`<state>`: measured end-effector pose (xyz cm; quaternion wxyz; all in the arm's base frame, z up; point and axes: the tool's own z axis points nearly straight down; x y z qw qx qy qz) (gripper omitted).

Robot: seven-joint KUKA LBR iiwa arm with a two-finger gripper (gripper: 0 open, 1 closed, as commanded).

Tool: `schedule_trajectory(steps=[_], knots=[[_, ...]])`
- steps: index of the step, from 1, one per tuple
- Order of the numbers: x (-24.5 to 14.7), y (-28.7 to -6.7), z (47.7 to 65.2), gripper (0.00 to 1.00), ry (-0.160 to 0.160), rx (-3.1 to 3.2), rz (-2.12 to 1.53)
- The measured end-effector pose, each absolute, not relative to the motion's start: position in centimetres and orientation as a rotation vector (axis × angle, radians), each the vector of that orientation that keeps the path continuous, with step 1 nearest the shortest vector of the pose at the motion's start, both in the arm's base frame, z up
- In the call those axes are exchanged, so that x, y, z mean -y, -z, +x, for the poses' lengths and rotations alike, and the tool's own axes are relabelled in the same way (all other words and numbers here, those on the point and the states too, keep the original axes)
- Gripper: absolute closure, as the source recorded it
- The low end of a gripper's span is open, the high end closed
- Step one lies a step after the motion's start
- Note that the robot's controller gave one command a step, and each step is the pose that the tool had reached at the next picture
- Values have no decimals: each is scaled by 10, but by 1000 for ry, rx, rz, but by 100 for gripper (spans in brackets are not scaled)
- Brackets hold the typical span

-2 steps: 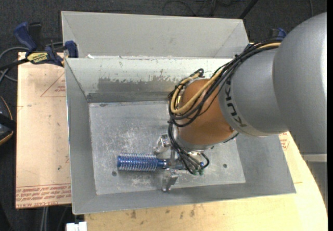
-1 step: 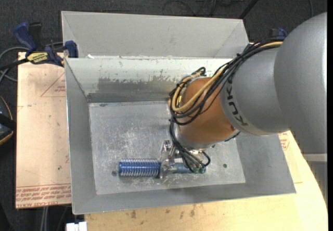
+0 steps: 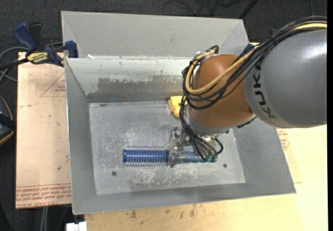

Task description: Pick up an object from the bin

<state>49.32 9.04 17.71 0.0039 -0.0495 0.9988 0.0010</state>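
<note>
A blue brush with a ribbed, bristled head (image 3: 144,156) lies flat on the bin floor near the front, its handle running right under the gripper. The gripper (image 3: 177,153) sits low over the handle end of the brush, its metal fingers down at the handle. A yellow object (image 3: 174,104) lies by the back wall, partly hidden behind the arm's orange cover.
The arm with its orange cover and cables hangs over the right half of the bin, hiding the floor beneath it. The bin's sloped walls rise on all sides.
</note>
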Motion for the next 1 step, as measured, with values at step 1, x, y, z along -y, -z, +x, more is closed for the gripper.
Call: schedule_trajectory(steps=[1], knots=[[-91, -319, 506, 100, -2, -3120, -265]])
